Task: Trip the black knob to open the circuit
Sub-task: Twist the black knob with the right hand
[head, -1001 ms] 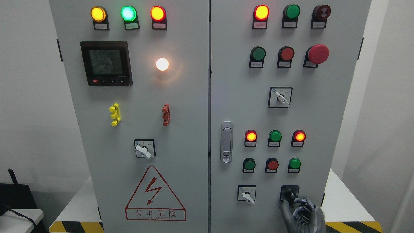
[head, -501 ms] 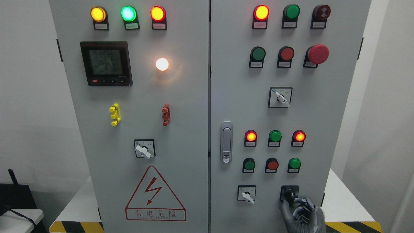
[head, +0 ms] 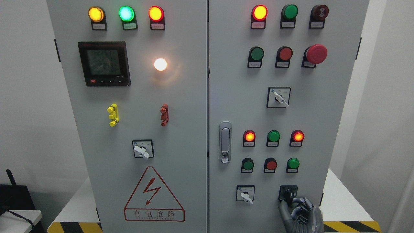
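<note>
Left door, top row: I read three lit lamps, amber [head: 95, 14], green [head: 126, 13] and a red-ringed amber one [head: 156, 13].
Meter: black digital panel meter [head: 103, 63] below the lamps, its screen lit; the figures are too small for me to read.
White lamp: a round white lamp [head: 160, 64] glows to the right of the meter.
Terminals: a yellow block [head: 113, 115] and a red block [head: 164, 115] sit at mid height, well apart.
Left selector: white-handled rotary switch [head: 142, 149] above the red warning triangle [head: 154, 195].
Door latch: silver handle [head: 225, 141] on the left edge of the right door.
Right door: a red mushroom button [head: 316, 53] in the upper right area; a white selector [head: 245, 194] in the bottom row.
Black knob: the black knob [head: 288, 193] is in the bottom row of the right door, right of that white selector.
Right hand: my right hand [head: 301, 214] comes up from the bottom edge just below the knob, fingers [head: 301, 207] curled, thumb tip at the knob's lower edge; I cannot tell whether the knob is actually gripped.
Left hand: outside my view.
</note>
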Controlling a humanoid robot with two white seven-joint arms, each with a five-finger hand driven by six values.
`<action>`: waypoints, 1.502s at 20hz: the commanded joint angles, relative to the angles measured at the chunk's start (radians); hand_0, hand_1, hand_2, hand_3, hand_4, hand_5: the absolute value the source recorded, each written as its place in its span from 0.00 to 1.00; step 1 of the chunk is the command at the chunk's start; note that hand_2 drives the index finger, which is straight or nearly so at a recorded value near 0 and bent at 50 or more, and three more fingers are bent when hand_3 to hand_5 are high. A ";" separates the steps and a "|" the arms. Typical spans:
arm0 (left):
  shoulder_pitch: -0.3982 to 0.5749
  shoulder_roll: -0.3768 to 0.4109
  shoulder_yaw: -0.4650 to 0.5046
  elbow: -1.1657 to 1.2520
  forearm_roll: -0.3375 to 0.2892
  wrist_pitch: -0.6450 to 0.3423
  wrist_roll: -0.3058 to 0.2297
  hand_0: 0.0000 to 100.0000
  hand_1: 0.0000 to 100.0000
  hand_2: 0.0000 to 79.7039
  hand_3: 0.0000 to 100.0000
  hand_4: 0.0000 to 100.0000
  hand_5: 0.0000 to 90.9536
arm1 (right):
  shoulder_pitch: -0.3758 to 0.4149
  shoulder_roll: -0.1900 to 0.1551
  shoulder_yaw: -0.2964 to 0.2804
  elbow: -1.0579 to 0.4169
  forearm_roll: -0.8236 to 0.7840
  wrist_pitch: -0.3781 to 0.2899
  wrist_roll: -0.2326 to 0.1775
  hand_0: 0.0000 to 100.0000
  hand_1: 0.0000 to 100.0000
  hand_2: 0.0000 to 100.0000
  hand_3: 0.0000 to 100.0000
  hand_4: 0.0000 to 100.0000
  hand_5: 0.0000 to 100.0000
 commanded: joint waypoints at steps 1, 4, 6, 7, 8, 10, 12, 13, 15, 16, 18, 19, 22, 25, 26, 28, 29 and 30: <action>-0.008 -0.001 0.000 0.000 -0.032 0.001 0.001 0.12 0.39 0.00 0.00 0.00 0.00 | 0.000 0.000 0.023 -0.002 -0.007 0.000 0.001 0.61 0.84 0.66 0.94 0.94 0.98; -0.008 0.000 0.000 0.000 -0.034 0.001 0.001 0.12 0.39 0.00 0.00 0.00 0.00 | 0.000 0.000 0.025 -0.002 -0.026 0.000 0.003 0.61 0.84 0.66 0.94 0.94 0.98; -0.008 -0.001 0.000 0.000 -0.032 0.001 0.001 0.12 0.39 0.00 0.00 0.00 0.00 | 0.000 0.000 0.025 -0.002 -0.037 0.001 0.004 0.61 0.84 0.66 0.94 0.94 0.98; -0.008 0.000 0.000 0.000 -0.032 0.001 0.001 0.12 0.39 0.00 0.00 0.00 0.00 | 0.000 0.000 0.025 -0.002 -0.037 0.001 0.006 0.61 0.84 0.66 0.94 0.94 0.98; -0.008 0.000 0.000 0.000 -0.034 0.001 0.001 0.12 0.39 0.00 0.00 0.00 0.00 | 0.000 0.000 0.025 -0.002 -0.037 0.000 0.006 0.61 0.84 0.66 0.94 0.94 0.98; -0.008 0.000 0.000 0.000 -0.032 0.001 0.001 0.12 0.39 0.00 0.00 0.00 0.00 | 0.000 0.000 0.026 -0.002 -0.037 0.000 0.006 0.61 0.84 0.66 0.94 0.94 0.98; -0.008 0.000 0.000 0.000 -0.032 0.001 0.001 0.12 0.39 0.00 0.00 0.00 0.00 | 0.000 0.000 0.031 -0.002 -0.052 0.000 0.006 0.61 0.84 0.66 0.94 0.94 0.98; -0.008 0.000 0.000 0.000 -0.032 0.001 0.001 0.12 0.39 0.00 0.00 0.00 0.00 | 0.000 0.000 0.033 -0.002 -0.060 0.000 0.007 0.62 0.84 0.66 0.94 0.95 0.98; -0.008 0.000 0.000 0.000 -0.032 0.001 0.001 0.12 0.39 0.00 0.00 0.00 0.00 | 0.000 0.000 0.033 -0.002 -0.063 0.000 0.008 0.62 0.84 0.66 0.94 0.95 0.98; -0.008 0.000 0.000 0.000 -0.032 0.001 0.001 0.12 0.39 0.00 0.00 0.00 0.00 | 0.000 0.000 0.033 -0.002 -0.064 0.000 0.008 0.62 0.84 0.66 0.94 0.95 0.98; -0.008 0.000 0.000 0.000 -0.034 0.001 0.001 0.12 0.39 0.00 0.00 0.00 0.00 | 0.000 0.000 0.036 -0.002 -0.064 0.000 0.008 0.62 0.85 0.67 0.94 0.95 0.98; -0.008 -0.001 0.000 0.000 -0.032 0.001 0.001 0.12 0.39 0.00 0.00 0.00 0.00 | 0.000 0.000 0.040 -0.002 -0.063 0.000 0.009 0.62 0.85 0.67 0.94 0.95 0.98; -0.008 0.000 0.000 0.000 -0.034 0.001 0.001 0.12 0.39 0.00 0.00 0.00 0.00 | 0.000 0.000 0.042 -0.002 -0.064 0.000 0.035 0.62 0.85 0.67 0.94 0.95 0.98; -0.008 0.000 0.000 0.000 -0.032 0.001 0.001 0.12 0.39 0.00 0.00 0.00 0.00 | 0.000 0.000 0.042 -0.002 -0.064 -0.002 0.035 0.62 0.85 0.67 0.94 0.95 0.98; -0.008 0.000 0.000 0.000 -0.032 0.001 0.001 0.12 0.39 0.00 0.00 0.00 0.00 | 0.000 0.000 0.042 -0.002 -0.064 -0.002 0.037 0.62 0.85 0.67 0.94 0.95 0.98; -0.008 0.000 0.000 0.000 -0.032 0.001 0.001 0.12 0.39 0.00 0.00 0.00 0.00 | 0.000 0.000 0.042 -0.003 -0.066 -0.002 0.037 0.62 0.85 0.67 0.94 0.95 0.98; -0.008 0.000 0.000 0.000 -0.032 0.001 0.001 0.12 0.39 0.00 0.00 0.00 0.00 | 0.000 0.000 0.042 -0.003 -0.066 -0.002 0.037 0.62 0.85 0.67 0.94 0.95 0.98; -0.008 0.000 0.000 0.000 -0.032 0.001 0.001 0.12 0.39 0.00 0.00 0.00 0.00 | 0.000 0.000 0.042 -0.003 -0.073 -0.002 0.037 0.62 0.85 0.67 0.94 0.95 0.98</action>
